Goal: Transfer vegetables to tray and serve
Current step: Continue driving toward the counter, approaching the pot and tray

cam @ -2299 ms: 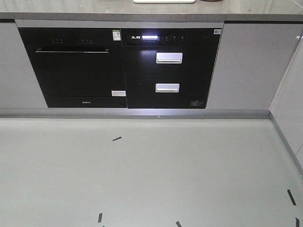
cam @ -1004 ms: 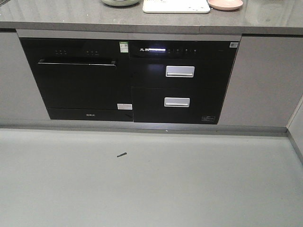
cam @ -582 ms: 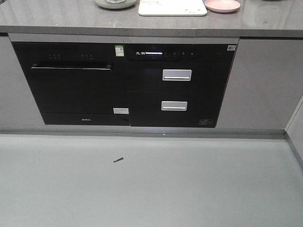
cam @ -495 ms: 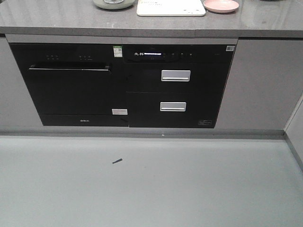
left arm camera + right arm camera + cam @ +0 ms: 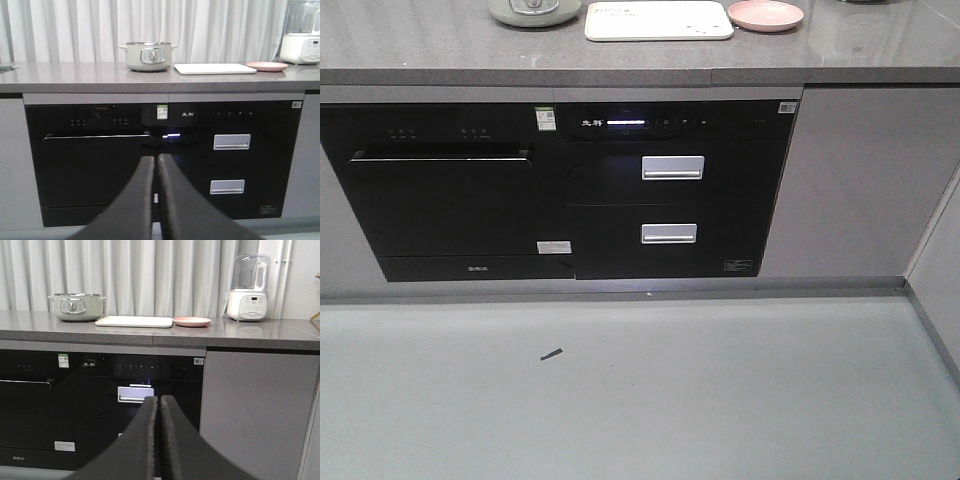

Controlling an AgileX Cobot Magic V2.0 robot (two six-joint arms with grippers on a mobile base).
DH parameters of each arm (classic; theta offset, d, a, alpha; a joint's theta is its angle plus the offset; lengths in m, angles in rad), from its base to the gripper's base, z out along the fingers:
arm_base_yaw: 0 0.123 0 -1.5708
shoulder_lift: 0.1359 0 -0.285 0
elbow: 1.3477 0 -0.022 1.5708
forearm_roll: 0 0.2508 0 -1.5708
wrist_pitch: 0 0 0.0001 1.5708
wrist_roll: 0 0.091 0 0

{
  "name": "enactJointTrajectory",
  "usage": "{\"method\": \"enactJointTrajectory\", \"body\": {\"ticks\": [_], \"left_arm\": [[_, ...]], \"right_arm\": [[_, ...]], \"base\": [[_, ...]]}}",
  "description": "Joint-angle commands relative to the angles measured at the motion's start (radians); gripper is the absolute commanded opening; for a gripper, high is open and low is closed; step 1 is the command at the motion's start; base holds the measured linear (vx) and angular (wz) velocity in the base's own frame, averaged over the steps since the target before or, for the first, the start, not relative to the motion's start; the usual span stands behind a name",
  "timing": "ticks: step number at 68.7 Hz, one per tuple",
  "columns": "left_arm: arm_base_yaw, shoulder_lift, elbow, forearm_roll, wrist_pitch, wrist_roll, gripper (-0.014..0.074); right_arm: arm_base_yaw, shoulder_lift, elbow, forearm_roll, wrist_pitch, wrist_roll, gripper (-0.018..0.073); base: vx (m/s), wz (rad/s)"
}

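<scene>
The cream tray [image 5: 658,20] lies flat on the grey counter, also seen edge-on in the left wrist view as the tray [image 5: 215,69] and in the right wrist view as the tray [image 5: 134,321]. No vegetables show in any view. My left gripper [image 5: 156,159] is shut with nothing between its fingers, held low in front of the black appliances. In its own view my right gripper [image 5: 160,399] is likewise shut and empty, well short of the counter.
A pale green pot [image 5: 148,56] stands left of the tray, a round pink plate [image 5: 191,321] right of it, and a white blender [image 5: 248,288] further right. Below the counter [image 5: 840,55] are a black oven [image 5: 445,195] and a drawer unit [image 5: 670,200]. Grey floor [image 5: 640,400] lies in front.
The base has rolled toward the counter and shifted right: the appliances sit lower and further left in the front view, and the pot, tray and plate have come into sight.
</scene>
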Motion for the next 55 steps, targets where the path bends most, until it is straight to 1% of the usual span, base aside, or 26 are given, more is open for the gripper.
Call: {"method": "enactJointTrajectory", "body": {"ticks": [1,55], "left_arm": [[-0.003,-0.014,0.025,-0.002,-0.072,0.000,-0.0006],[-0.003,-0.014,0.025,-0.002,-0.072,0.000,-0.0006]], "right_arm": [[-0.002,0.009,0.015,-0.008,-0.074,-0.003,-0.0003],[-0.002,0.009,0.015,-0.008,-0.074,-0.003,-0.0003]], "base": [[0.07,-0.08],[0.07,-0.06]]}}
